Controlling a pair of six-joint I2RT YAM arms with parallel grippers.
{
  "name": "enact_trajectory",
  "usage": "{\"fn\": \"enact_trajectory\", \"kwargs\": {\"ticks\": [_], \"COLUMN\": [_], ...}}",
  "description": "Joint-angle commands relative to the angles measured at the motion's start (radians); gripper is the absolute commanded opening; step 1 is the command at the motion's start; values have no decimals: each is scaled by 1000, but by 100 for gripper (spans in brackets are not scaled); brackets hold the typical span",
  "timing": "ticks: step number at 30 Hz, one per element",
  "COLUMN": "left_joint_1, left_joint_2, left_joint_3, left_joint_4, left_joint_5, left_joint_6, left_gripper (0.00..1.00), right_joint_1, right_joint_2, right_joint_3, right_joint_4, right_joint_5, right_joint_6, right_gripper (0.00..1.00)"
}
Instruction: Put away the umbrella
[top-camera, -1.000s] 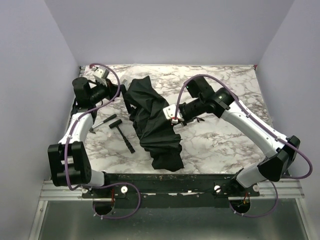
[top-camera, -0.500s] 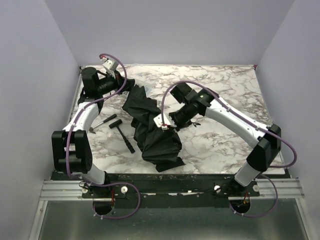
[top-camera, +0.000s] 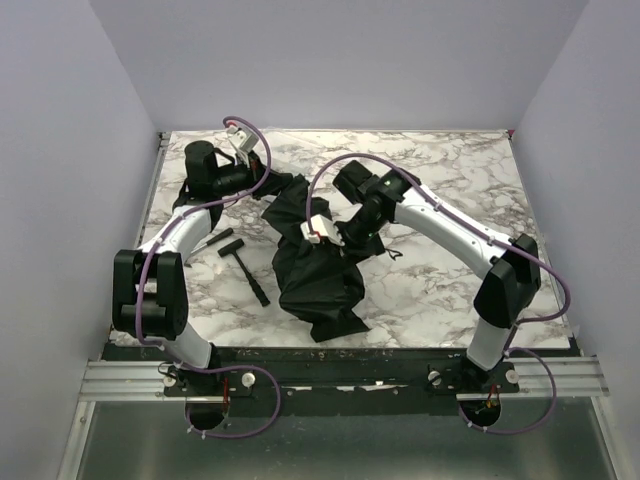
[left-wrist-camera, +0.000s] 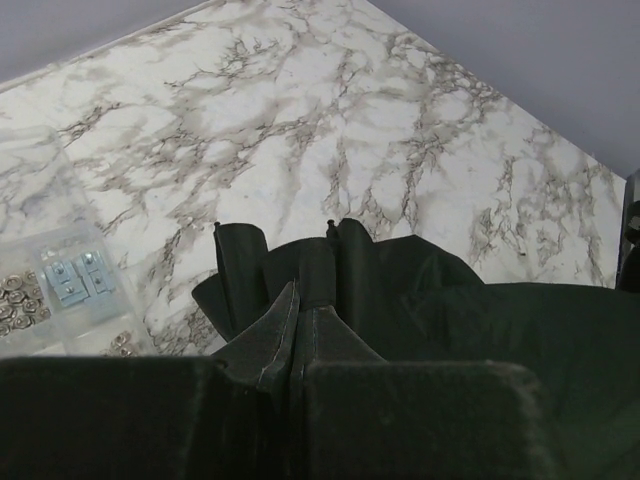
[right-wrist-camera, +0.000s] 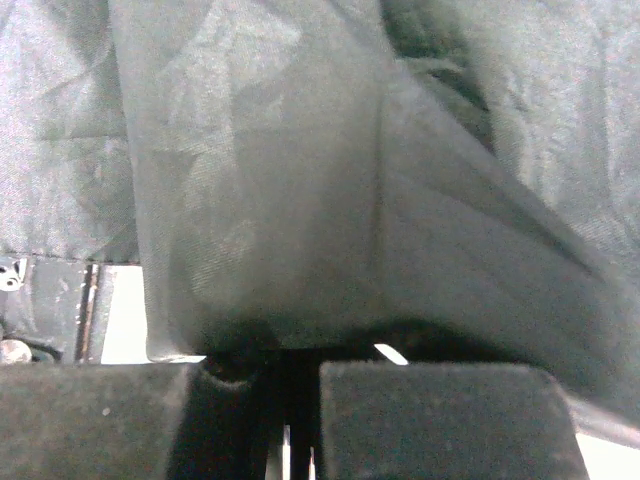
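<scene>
The umbrella (top-camera: 318, 275) hangs as a crumpled bundle of dark fabric over the middle of the table, its shaft and handle hidden in the folds. My left gripper (top-camera: 268, 182) is shut on the fabric's far end. In the left wrist view a seamed fold of the umbrella (left-wrist-camera: 300, 320) is pinched between the two pads, at my left gripper (left-wrist-camera: 300, 366). My right gripper (top-camera: 335, 237) is shut on the canopy at mid-length. The umbrella fabric (right-wrist-camera: 300, 180) fills the right wrist view, with an edge caught in my right gripper (right-wrist-camera: 295, 372).
A small black hammer (top-camera: 232, 248) and a black-handled tool (top-camera: 258, 288) lie left of the umbrella. A clear compartment box (left-wrist-camera: 65, 290) with nuts sits at the far left. The marble table (top-camera: 450, 200) is walled on three sides.
The left gripper has moved rightward and the right one has moved lower, each still holding fabric. The umbrella has bunched into a shorter, narrower bundle.
</scene>
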Motion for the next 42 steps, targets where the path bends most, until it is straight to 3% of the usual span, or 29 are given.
{"fn": "enact_trajectory", "kwargs": {"ticks": [1, 4, 10, 17, 25, 33, 42], "left_joint_1": [-27, -56, -117, -203, -240, -272, -288], "left_joint_2": [48, 95, 207, 359, 433, 446, 426], "left_joint_3": [33, 87, 234, 385, 448, 468, 456], "left_joint_4": [44, 15, -65, -112, -104, -143, -241], "left_joint_5": [60, 56, 18, -33, -117, -140, -111], "left_joint_6": [25, 70, 132, 111, 14, -33, -23], "left_gripper": [0, 0, 0, 0, 0, 0, 0], "right_joint_1": [-85, -114, -184, -286, -399, -426, -433], "right_joint_2": [81, 121, 130, 200, 356, 535, 555], "right_joint_3": [95, 123, 69, 33, 15, 95, 52], "right_joint_4": [-148, -227, -228, -230, -230, -230, -230], "right_joint_5": [-110, -145, -211, -314, -479, -621, -760], "right_joint_6": [20, -19, 14, 14, 22, 71, 99], "right_gripper": [0, 1, 0, 0, 0, 0, 0]}}
